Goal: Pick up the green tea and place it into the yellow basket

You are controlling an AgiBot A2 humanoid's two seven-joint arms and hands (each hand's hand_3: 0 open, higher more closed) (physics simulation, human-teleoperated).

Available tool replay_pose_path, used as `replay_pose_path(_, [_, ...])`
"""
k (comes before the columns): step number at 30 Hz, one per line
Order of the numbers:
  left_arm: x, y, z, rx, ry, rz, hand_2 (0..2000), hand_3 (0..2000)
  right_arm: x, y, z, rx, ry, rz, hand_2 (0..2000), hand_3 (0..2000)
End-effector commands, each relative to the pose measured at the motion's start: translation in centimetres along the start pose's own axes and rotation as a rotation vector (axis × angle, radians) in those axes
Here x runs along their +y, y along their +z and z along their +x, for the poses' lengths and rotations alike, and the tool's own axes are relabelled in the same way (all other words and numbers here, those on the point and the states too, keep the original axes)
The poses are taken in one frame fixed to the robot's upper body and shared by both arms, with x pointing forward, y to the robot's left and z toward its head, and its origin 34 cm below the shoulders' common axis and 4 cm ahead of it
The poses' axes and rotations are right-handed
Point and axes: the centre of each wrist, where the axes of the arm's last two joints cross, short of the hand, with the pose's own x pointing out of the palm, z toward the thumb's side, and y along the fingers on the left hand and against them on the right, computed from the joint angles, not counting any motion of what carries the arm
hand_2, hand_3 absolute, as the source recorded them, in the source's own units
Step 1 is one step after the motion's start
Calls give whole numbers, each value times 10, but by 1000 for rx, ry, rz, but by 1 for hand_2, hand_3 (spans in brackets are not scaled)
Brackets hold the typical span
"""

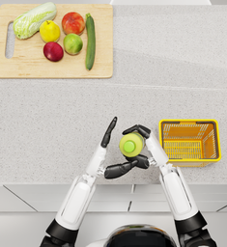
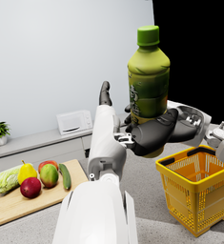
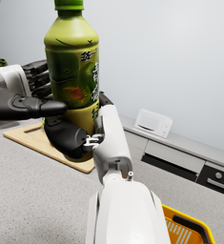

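Note:
The green tea bottle (image 1: 130, 144) (image 2: 148, 81) (image 3: 73, 62), green-capped with a yellow-green label, hangs upright above the counter, just left of the yellow basket (image 1: 188, 122) (image 2: 178, 175) (image 3: 194, 224). My right hand (image 1: 145, 140) (image 3: 73, 137) (image 2: 189, 125) grips its lower half, dark fingers curled around it. My left hand (image 1: 107, 139) (image 2: 108, 128) (image 3: 18, 102) stands beside the bottle on its left with fingers stretched straight. Its thumb reaches across to the bottle's base; whether it touches is unclear. The basket holds nothing.
A wooden cutting board (image 1: 52, 70) lies at the far left of the counter. On it are a cabbage (image 1: 34, 19), a pear, apples and a cucumber (image 1: 90, 41). The counter's front edge runs just behind my hands.

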Motion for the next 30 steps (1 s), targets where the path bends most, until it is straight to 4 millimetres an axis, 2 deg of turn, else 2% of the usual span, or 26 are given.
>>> replay_pose_path(1, [-19,11,-55,65,214,23,0,0,-1,12,-58,11,-196,-43,2000,2000])
replay_pose_path(4, [-23,8,-88,87,343,9,0,0,20,11,-99,25,-373,-39,2000,2000])
replay_pose_path(7, [-7,0,-114,99,402,-13,0,0,38,7,-120,26,-443,-15,2000,2000])
replay_pose_path(8, [-2,3,-123,109,423,-4,0,0,41,3,-121,21,-429,0,2000,2000])
replay_pose_path(12, [-17,5,-135,111,491,-2,0,0,46,-18,-119,-13,-439,88,2000,2000])
replay_pose_path(15, [-20,-1,-137,105,505,-24,0,0,49,-37,-117,-81,-456,330,2000,2000])
replay_pose_path(16, [-19,-2,-130,100,480,-28,0,0,51,-41,-115,-98,-463,390,2000,2000])
replay_pose_path(17, [-20,-1,-135,103,499,-23,0,0,53,-46,-115,-113,-481,439,2000,2000])
replay_pose_path(20, [-18,1,-130,101,482,-17,0,0,56,-50,-111,-130,-476,505,2000,2000])
replay_pose_path(21, [-17,5,-130,104,482,-1,0,0,50,-51,-113,-132,-473,517,639,1673])
replay_pose_path(22, [-16,5,-131,104,482,1,0,0,51,-46,-115,-128,-502,506,0,1347])
replay_pose_path(24, [-12,6,-130,103,475,6,0,0,50,-40,-115,-121,-556,472,0,693])
replay_pose_path(26, [-6,12,-128,106,459,33,0,0,48,-30,-117,-64,-603,285,0,40])
replay_pose_path(28, [8,17,-124,104,429,56,0,0,39,-4,-115,-4,-598,111,0,0])
replay_pose_path(30, [26,34,-136,130,432,113,0,0,32,18,-125,44,-615,-10,0,0])
